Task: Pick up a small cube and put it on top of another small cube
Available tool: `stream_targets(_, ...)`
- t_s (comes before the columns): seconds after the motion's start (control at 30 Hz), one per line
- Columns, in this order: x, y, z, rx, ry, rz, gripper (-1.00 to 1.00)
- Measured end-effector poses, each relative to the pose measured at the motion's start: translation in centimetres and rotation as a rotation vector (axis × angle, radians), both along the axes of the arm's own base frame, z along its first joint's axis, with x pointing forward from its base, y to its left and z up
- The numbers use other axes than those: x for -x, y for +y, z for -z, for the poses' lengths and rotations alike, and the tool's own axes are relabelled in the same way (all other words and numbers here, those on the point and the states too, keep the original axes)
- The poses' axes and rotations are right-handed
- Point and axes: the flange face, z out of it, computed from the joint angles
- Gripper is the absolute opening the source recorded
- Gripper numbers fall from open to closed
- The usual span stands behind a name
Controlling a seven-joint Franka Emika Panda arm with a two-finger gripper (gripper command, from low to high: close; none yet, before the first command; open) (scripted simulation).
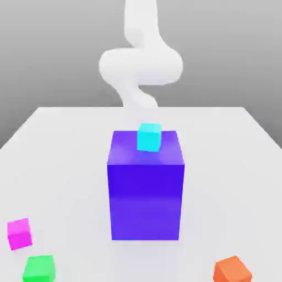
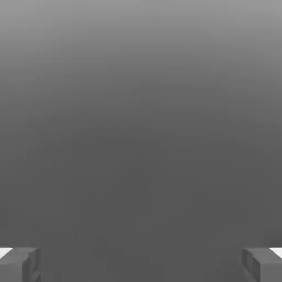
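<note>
A small cyan cube (image 1: 149, 137) rests on top of a tall blue block (image 1: 146, 187) in the middle of the white table. Three more small cubes lie along the front edge: magenta (image 1: 19, 233) and green (image 1: 39, 269) on the exterior view's left, orange (image 1: 232, 270) on its right. The white arm (image 1: 140, 60) curls up behind the blue block. In the hand view my gripper (image 2: 141, 265) is open, its grey fingertips (image 2: 19, 264) far apart, with nothing between them and only plain grey beyond.
The white table (image 1: 66, 148) stretches around the blue block, which is the one tall obstacle. The small cubes in front sit close to the table's near edge.
</note>
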Motion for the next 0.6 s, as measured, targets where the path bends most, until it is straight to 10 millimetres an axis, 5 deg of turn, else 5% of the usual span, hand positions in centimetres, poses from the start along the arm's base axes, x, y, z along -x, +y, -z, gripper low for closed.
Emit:
stream_targets(0.13, -4.4, -4.3, 6.5, -0.065, 0.109, 0.145, 0.0)
stream_targets(0.3, -7.7, -10.0, 15.3, -0.144, 0.234, 0.328, 0.0)
stream_targets(0.47, -8.4, -15.9, 24.6, -0.224, 0.354, 0.518, 0.0)
stream_targets(0.6, -7.0, -20.7, 32.2, -0.29, 0.446, 0.686, 0.0)
